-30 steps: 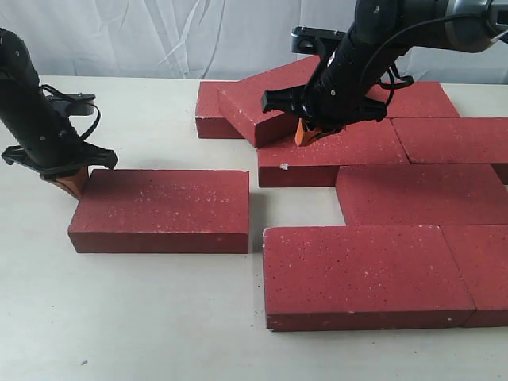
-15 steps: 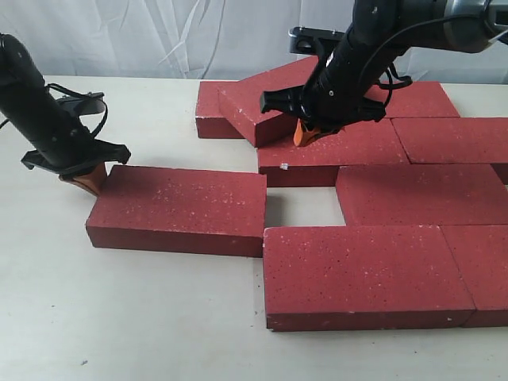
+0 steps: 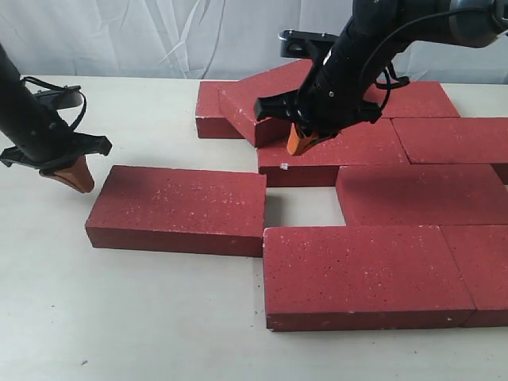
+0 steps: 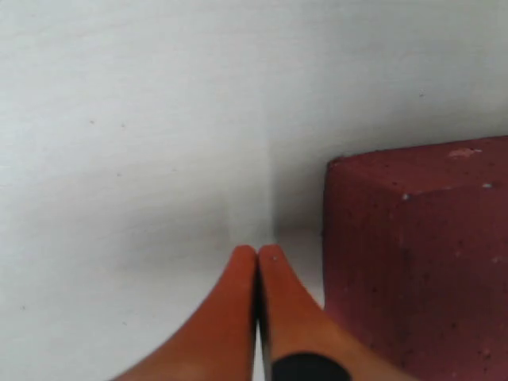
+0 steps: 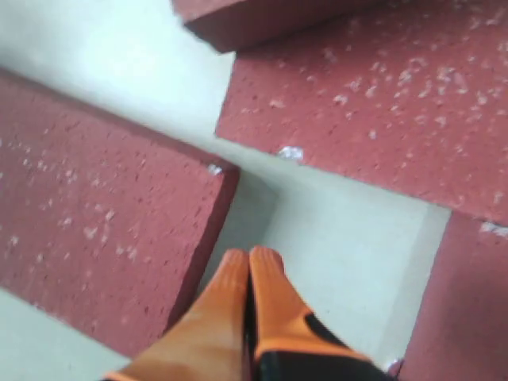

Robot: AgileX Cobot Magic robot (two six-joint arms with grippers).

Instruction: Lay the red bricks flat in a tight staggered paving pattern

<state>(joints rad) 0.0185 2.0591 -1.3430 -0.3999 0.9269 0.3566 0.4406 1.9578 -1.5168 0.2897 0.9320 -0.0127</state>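
Observation:
Several dark-red bricks lie on the pale table. One loose brick (image 3: 178,210) lies at centre-left, its right end against the front brick (image 3: 361,274); its corner shows in the left wrist view (image 4: 421,254). My left gripper (image 3: 75,181) is shut and empty, a little left of that brick. My right gripper (image 3: 295,143) is shut and empty, hovering over the middle brick (image 3: 349,151), beside a tilted brick (image 3: 266,99) that leans on another (image 3: 213,111). In the right wrist view its tips (image 5: 252,258) hang over the bare gap between bricks.
More bricks lie flat at the right: a row (image 3: 421,194) and back ones (image 3: 456,139). A bare rectangular gap (image 3: 305,206) sits between the loose brick and the laid ones. White cloth hangs behind. Bare tabletop (image 3: 119,317) stretches across the front left.
My left gripper pushed the loose brick rightward against the front brick, then drew back left, away from it. My right gripper lifted slightly and shifted left over the middle brick.

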